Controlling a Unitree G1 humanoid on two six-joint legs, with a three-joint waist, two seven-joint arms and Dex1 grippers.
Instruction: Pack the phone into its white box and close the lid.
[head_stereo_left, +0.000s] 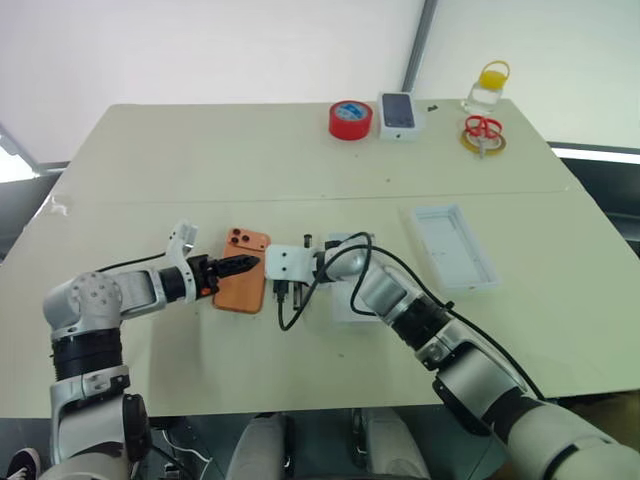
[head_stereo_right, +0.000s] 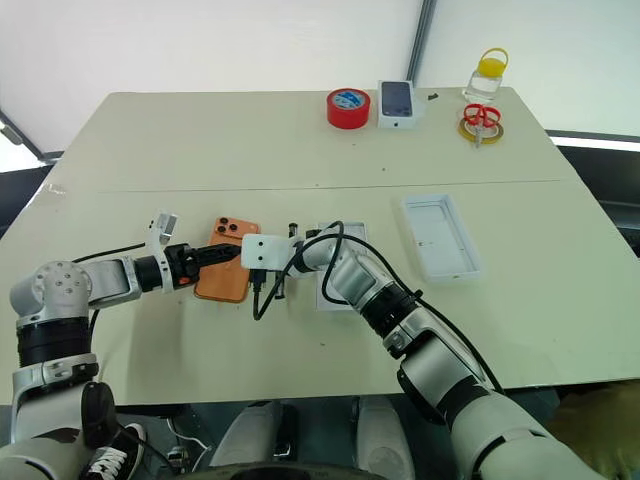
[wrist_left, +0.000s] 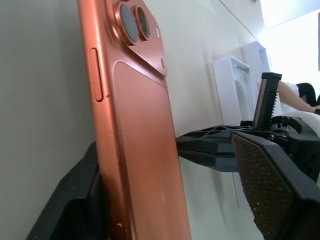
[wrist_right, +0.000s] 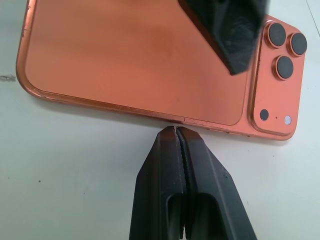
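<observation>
While the phone (head_stereo_left: 242, 270), slim, stiff and slick, is lying flat on the bench (head_stereo_left: 300, 170), I am holding one finger of my half-open left hand (head_stereo_left: 243, 266) above its back and the other low at its left long edge, and bracing it with my pinched-shut, empty right hand (wrist_right: 178, 131).

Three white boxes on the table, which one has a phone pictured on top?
The small white box at the table's far edge, beside the red tape roll. The open tray to the right is plain white, and the box under the right arm shows no print.
</observation>
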